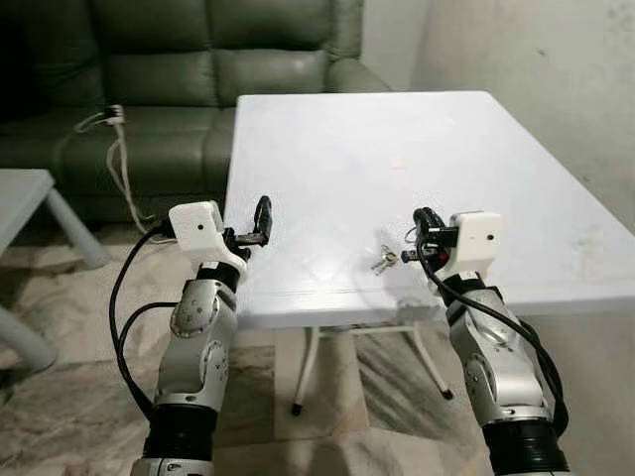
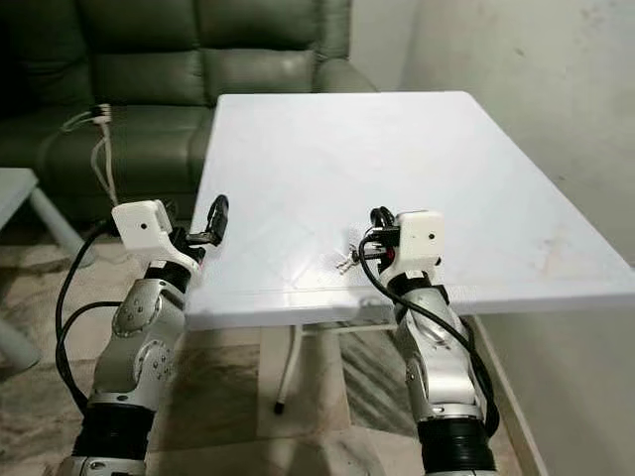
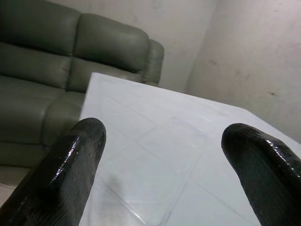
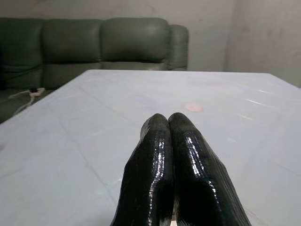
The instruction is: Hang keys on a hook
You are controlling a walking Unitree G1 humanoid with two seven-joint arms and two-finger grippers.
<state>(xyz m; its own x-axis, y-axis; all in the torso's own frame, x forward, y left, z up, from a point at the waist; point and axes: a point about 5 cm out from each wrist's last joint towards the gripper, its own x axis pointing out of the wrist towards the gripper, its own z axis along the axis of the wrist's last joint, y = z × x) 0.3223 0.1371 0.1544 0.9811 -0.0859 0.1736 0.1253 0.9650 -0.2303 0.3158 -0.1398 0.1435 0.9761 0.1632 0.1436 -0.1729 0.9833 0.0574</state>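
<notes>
A white table (image 1: 417,149) stands before the robot, with a dark green sofa (image 1: 198,59) behind its far-left side and a pale wall to the right. A bunch of keys (image 1: 385,260) lies near the table's front edge, left of its middle. The right claw (image 1: 425,238) is held above the table just beside the keys, on their right; in the right wrist view its two black fingers (image 4: 160,165) are pressed together, and whether anything is caught between them cannot be told. In the head views the keys appear to hang or rest at the claw's tip, touching or nearly touching it.

The left claw (image 1: 260,223) is held up at the table's front-left corner, above the edge. Its fingers (image 3: 70,160) are spread wide, with bare tabletop showing between them in the left wrist view, and it grips nothing.

A faint pinkish spot (image 4: 193,108) marks the table farther back, toward the middle. On the sofa seat lies a white cable with a plug strip (image 1: 111,119), trailing down to the marbled floor (image 1: 79,327). A corner of a second pale table (image 1: 25,193) shows at the far left
</notes>
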